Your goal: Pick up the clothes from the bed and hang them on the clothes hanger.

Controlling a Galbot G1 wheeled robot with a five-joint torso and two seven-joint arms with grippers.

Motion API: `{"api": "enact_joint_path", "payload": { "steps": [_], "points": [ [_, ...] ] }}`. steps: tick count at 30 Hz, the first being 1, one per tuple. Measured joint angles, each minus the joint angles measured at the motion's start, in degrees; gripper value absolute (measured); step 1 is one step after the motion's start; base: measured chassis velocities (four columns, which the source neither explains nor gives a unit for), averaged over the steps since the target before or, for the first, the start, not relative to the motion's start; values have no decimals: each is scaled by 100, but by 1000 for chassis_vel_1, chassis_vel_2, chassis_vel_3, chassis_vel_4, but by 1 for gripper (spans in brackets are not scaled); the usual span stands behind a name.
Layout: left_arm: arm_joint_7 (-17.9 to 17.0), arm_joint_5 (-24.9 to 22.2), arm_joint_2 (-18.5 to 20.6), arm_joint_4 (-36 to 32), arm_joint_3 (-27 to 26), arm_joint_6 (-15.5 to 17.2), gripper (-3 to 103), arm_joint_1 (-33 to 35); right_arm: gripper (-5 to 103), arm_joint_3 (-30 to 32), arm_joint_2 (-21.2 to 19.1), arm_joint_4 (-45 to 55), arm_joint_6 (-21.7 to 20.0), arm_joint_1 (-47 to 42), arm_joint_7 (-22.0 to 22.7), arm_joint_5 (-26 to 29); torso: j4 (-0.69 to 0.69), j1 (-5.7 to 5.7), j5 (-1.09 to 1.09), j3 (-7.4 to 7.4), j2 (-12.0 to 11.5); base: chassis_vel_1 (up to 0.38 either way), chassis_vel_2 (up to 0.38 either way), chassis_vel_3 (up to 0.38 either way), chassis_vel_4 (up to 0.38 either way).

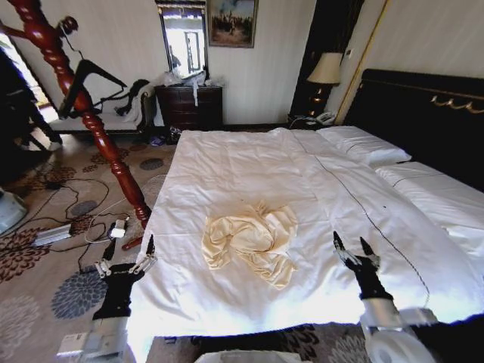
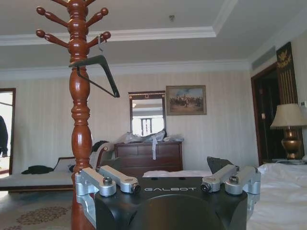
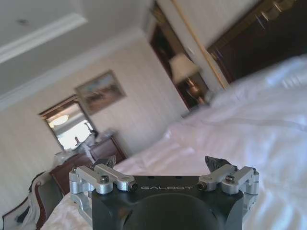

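Head view shows clothes point(image 1: 253, 240) crumpled on bed point(image 1: 249, 162); both grippers point(image 1: 130, 255) point(image 1: 352, 249) spread, empty

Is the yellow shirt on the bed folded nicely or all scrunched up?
Scrunched up: the clothes lie in a wrinkled heap on the bed.

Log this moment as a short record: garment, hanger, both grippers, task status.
clothes: crumpled heap on the bed, near its foot
clothes hanger: hooked on a peg of the wooden coat stand, bare
left gripper: open, raised beside the bed's edge, holding nothing
right gripper: open, above the sheet, holding nothing
status: garment not yet picked up
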Motion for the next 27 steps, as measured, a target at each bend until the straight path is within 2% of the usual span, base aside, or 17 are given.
{"api": "enact_joint_path", "payload": {
  "steps": [2,5,9,11,13,14,15,17,19,20,21,22,23,24,25,26,27],
  "points": [
    [30,78,-55,63,-50,-65,100,17,100,-172,-134,-205,-177,390,175,455,-1,0,0,0,0,0,0,0,0],
    [40,112,-108,89,-102,-97,100,34,100,-412,-214,-422,-304,792,335,766,-1,0,-1,0,0,0,0,0,0],
    [41,115,-175,35,-181,-102,100,84,100,-735,-229,-674,-334,1252,431,718,3,0,1,1,0,0,0,0,0],
    [43,99,-195,-53,-225,-103,100,123,100,-728,-183,-411,-322,1219,418,176,0,1,2,1,-1,0,0,0,0],
    [40,72,-206,-81,-260,-103,100,129,100,-599,-119,-92,-264,990,356,-665,0,0,-3,0,0,0,0,0,0],
    [35,58,-218,-81,-272,-103,100,117,100,-463,-55,80,-187,752,320,-1466,-1,0,-2,0,0,0,0,0,0],
    [35,58,-218,-81,-272,-103,100,117,100,-463,-55,80,-187,752,320,-1466,-1,0,-2,0,0,0,0,0,0],
    [25,48,-255,-53,-271,-104,100,72,100,-207,95,211,2,368,215,-2756,-5,-1,-2,-1,0,0,0,0,0],
    [19,52,-294,-25,-235,-101,100,36,100,-32,228,252,113,126,124,-3606,-4,-1,-1,-1,0,0,0,0,0],
    [19,52,-294,-25,-235,-101,100,36,100,-32,228,252,113,126,124,-3606,-4,-1,-1,-1,0,0,0,0,0],
    [17,65,-310,-17,-211,-97,100,23,100,2,277,244,122,60,73,-3867,-4,-1,-2,-1,0,0,0,0,0],
    [16,72,-316,-16,-198,-93,100,14,100,-41,286,212,102,72,55,-3832,-3,0,-2,-1,0,0,0,0,0],
    [14,76,-319,-17,-190,-87,100,7,100,-152,277,178,22,140,49,-3521,-2,-1,-2,-1,0,0,0,0,0],
    [14,76,-320,-23,-191,-78,100,3,100,-300,250,129,-90,258,58,-2929,-1,-1,-1,-1,0,0,0,0,0],
    [14,76,-319,-27,-208,-71,100,3,100,-480,211,28,-194,485,58,-2102,-2,-1,0,0,0,0,0,0,0],
    [14,76,-319,-27,-208,-71,100,3,100,-480,211,28,-194,485,58,-2102,-2,-1,0,0,0,0,0,0,0],
    [15,82,-312,-17,-237,-64,100,6,100,-635,183,-106,-196,766,-16,-1412,-2,-1,-1,0,0,0,0,0,0]
  ]
}}
